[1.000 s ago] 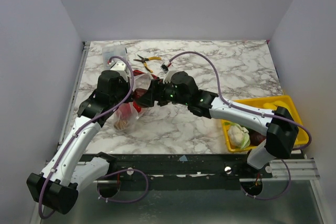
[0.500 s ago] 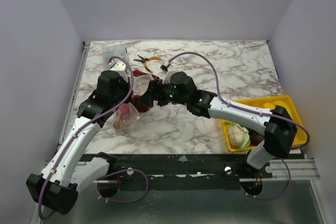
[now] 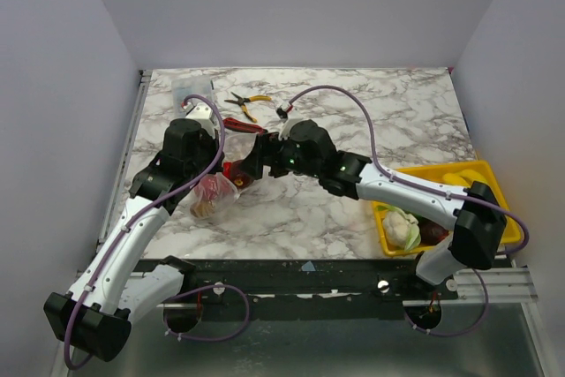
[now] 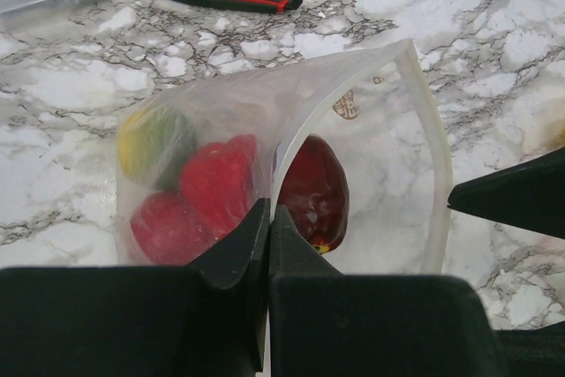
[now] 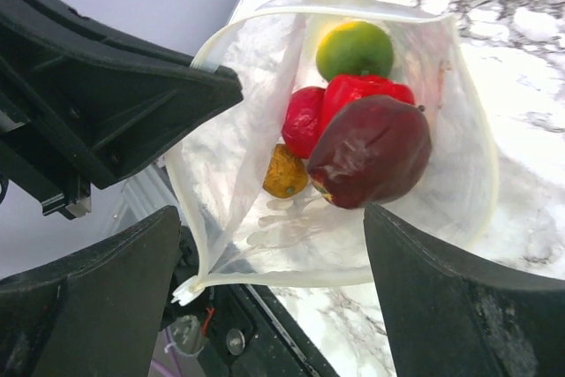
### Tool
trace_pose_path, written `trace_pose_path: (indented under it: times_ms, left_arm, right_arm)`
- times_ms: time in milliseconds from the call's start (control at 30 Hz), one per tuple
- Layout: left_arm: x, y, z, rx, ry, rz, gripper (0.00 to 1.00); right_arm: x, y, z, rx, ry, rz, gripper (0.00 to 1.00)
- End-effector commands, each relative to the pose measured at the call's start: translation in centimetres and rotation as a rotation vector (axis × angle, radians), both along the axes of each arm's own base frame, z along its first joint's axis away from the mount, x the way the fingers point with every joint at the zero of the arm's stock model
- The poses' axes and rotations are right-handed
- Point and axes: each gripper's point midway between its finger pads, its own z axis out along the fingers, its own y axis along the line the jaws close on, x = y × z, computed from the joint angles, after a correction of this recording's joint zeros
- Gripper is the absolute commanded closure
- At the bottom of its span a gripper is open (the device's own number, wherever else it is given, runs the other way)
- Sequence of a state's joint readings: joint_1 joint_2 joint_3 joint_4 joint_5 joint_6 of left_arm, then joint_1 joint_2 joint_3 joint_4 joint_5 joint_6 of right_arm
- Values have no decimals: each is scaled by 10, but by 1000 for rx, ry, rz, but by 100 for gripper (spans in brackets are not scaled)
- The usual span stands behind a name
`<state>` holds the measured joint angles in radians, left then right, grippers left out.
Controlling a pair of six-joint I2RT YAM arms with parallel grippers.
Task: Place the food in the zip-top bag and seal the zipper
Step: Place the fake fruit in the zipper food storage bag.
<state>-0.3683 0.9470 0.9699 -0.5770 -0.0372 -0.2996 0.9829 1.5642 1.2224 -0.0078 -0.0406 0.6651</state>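
The zip-top bag (image 4: 371,121) hangs from my left gripper above the marble with its mouth held open. My left gripper (image 4: 269,214) is shut on the near side of the zipper (image 4: 425,121). Inside are a green piece (image 5: 355,50), red pieces (image 5: 303,121) and an orange piece (image 5: 284,171). A maroon piece (image 5: 371,152) sits in the bag's mouth. My right gripper (image 5: 272,218) is open and empty, just outside the mouth. In the top view the bag (image 3: 210,196) is below the left gripper (image 3: 226,170), with the right gripper (image 3: 253,163) beside it. The pale leafy piece (image 3: 402,227) lies in the yellow tray (image 3: 463,176).
A red box cutter (image 3: 243,124), yellow-handled pliers (image 3: 247,101) and a rigid clear compartment box (image 3: 190,87) lie behind the bag. The yellow tray at the right front also holds a dark maroon piece (image 3: 433,233).
My right gripper has drawn back a little to the right and no longer holds the maroon piece, which now rests in the bag's mouth. The left gripper keeps its hold.
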Motion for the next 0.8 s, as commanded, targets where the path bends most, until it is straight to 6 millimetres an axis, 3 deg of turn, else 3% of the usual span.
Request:
trace_pose_path:
  times_ms: [0, 133, 367, 600, 767]
  left_arm:
    - [0, 2, 6, -10, -24, 10, 100]
    - [0, 2, 6, -9, -24, 11, 100]
    - [0, 1, 7, -12, -27, 8, 100]
    - [0, 2, 7, -11, -26, 10, 100]
    - [0, 3, 6, -7, -27, 17, 100]
  right_arm:
    - [11, -21, 10, -45, -35, -118, 15]
    - [27, -44, 2, -90, -16, -284, 23]
    - [52, -71, -6, -208, -117, -365, 20]
    - [68, -50, -21, -282, -212, -246, 22]
    - [87, -43, -42, -392, -288, -233, 23]
